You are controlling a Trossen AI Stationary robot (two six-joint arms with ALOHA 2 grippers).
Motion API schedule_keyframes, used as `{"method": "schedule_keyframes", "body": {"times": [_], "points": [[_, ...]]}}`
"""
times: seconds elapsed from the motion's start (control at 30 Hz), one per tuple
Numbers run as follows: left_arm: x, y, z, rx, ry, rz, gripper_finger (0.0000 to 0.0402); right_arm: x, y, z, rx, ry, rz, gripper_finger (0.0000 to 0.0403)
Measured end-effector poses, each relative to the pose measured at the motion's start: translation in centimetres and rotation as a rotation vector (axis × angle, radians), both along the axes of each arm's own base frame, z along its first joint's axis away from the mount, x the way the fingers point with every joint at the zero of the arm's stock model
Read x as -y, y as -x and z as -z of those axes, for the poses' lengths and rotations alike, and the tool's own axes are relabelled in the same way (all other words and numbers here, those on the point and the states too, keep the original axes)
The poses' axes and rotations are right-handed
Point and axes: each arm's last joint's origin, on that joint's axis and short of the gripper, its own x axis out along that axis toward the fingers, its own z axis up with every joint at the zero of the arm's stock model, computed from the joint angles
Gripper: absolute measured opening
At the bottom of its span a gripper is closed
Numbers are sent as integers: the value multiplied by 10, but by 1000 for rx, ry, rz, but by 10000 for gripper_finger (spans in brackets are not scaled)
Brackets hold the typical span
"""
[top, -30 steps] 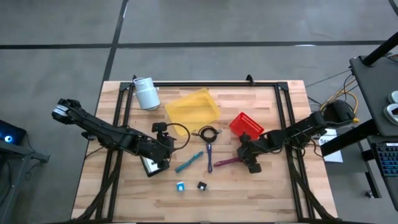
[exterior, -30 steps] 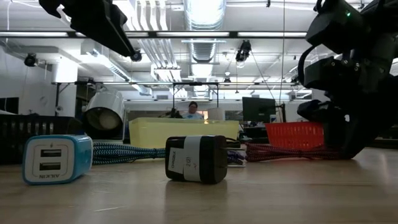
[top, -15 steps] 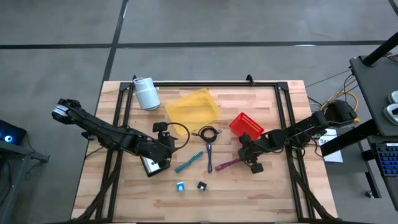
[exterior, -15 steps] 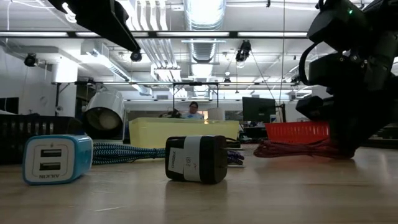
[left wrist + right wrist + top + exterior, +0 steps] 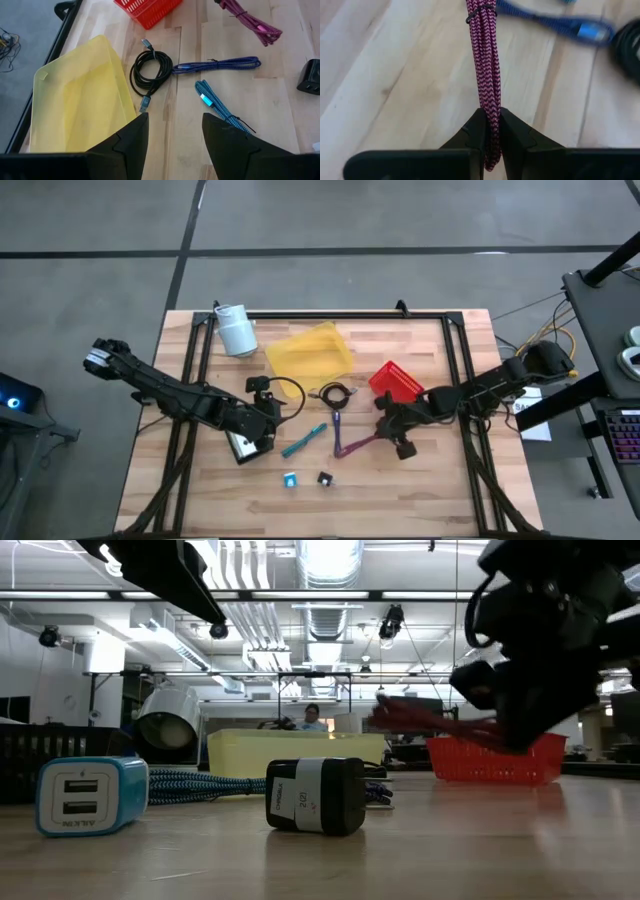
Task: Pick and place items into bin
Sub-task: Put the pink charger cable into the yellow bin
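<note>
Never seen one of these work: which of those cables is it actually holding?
The magenta cable. The right gripper is shut on one end, while the black coil, purple cable and teal cable lie loose on the table.

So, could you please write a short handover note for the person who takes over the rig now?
Right tool: shut on the magenta cable, all of it raised, near the red basket.
Left tool: open, waiting over the table's left half.
On the table: black cable, purple cable, teal cable, blue cube, black cube.
Yellow bin holds nothing.
Done: nothing binned. Left: all of them.
</note>
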Motion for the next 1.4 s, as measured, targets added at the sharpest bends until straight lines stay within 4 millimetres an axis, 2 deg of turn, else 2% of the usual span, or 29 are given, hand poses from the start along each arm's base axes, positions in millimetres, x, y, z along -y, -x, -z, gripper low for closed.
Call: {"method": "schedule_keyframes", "body": {"times": [0.37,0.63,1.4], "points": [[0,0,0,-1,0,0,169,0,-17,-23,112,114,40,27],[0,0,0,-1,0,0,169,3,-26,-36,161,116,75,27],[0,0,0,-1,0,0,169,50,-41,-49,248,140,226,27]]}}
